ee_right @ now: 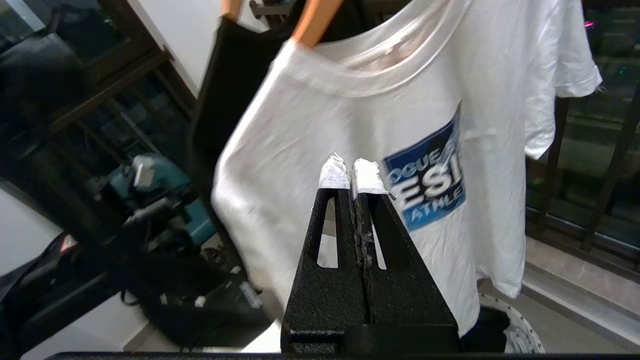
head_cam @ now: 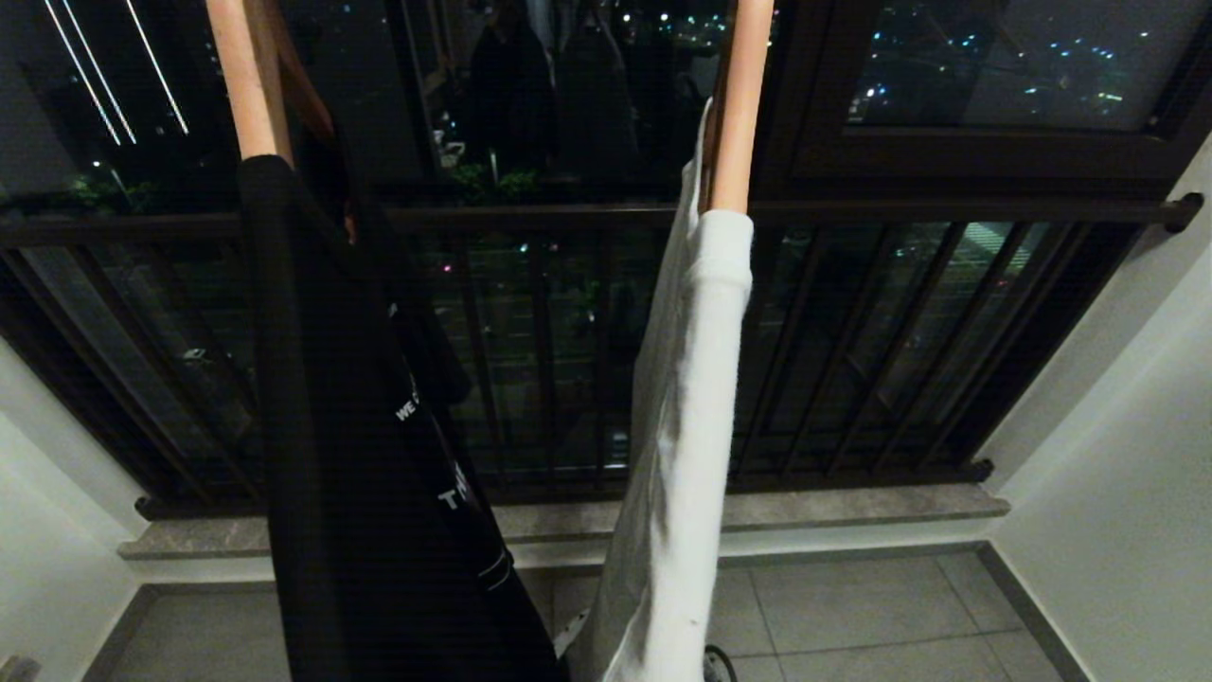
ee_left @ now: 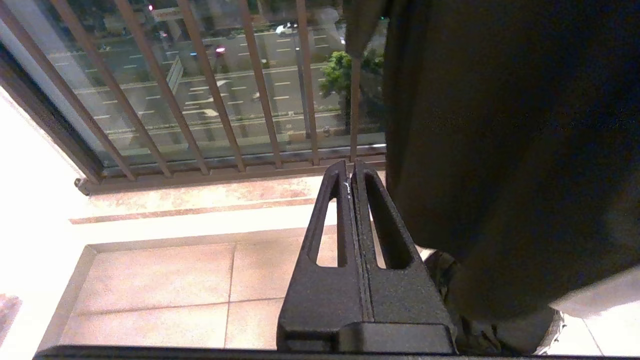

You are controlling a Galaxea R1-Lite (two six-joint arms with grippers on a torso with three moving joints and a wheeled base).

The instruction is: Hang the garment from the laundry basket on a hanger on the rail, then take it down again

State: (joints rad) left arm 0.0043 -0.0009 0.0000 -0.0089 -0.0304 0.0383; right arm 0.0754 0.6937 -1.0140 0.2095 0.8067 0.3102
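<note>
1. White T-shirt (ee_right: 350,125) – hangs on a wooden hanger (head_cam: 737,104); light, limp cloth, likely best pinched at shoulder or hem.
2. Right gripper (ee_right: 354,167) – fingers pressed together, empty, in front of the shirt's chest.
3. Left gripper (ee_left: 350,170) – pressed together, empty, beside the black shirt (head_cam: 360,493).
4. Count: two shirts, two hangers, one basket (ee_right: 520,330) below the white shirt.

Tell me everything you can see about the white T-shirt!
The white T-shirt is short-sleeved, soft-looking and a bit wrinkled, with a round neck and a blue patch of white letters on its chest. It hangs straight down on an orange-tan hanger whose arm goes in at the collar. A black garment hangs right beside it. The railing and night window are behind it, and its hem hangs well above the tiled floor. The right gripper, shut, is in front of its chest; whether they touch is unclear.
</note>
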